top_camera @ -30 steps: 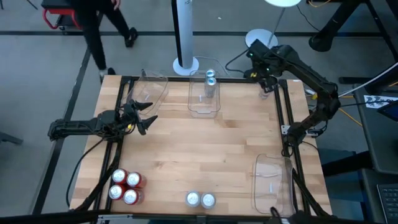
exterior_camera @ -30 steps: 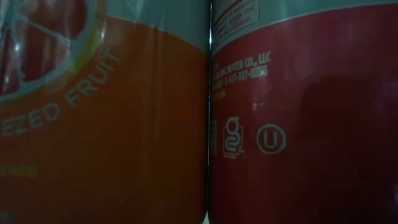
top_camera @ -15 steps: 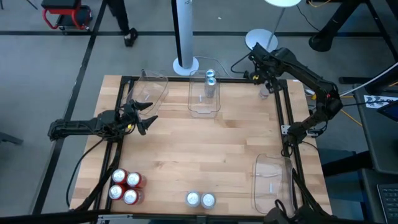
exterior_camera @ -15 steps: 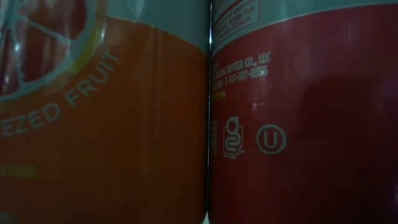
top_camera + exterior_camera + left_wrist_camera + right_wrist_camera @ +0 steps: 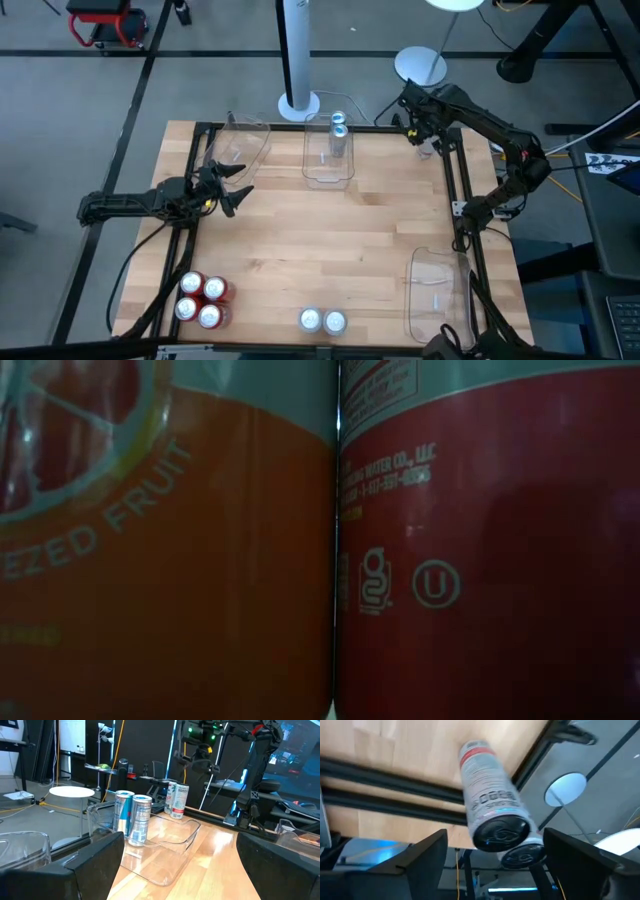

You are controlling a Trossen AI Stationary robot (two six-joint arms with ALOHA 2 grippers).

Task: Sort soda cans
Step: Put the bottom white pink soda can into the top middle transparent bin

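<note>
Looking down on the desk, you see the right end effector at about one o'clock, by the far right corner, with its fingers wide apart. Its wrist camera shows two white cans standing side by side just ahead of the open fingers, not gripped. The left end effector waits at about ten o'clock, also wide open and holding nothing. Two teal cans stand at twelve o'clock in the far end of a clear bin. Four red cans cluster at seven o'clock, touching one another. Two silver cans sit side by side at six o'clock on the near edge. Empty bins lie at eleven and at five.
</note>
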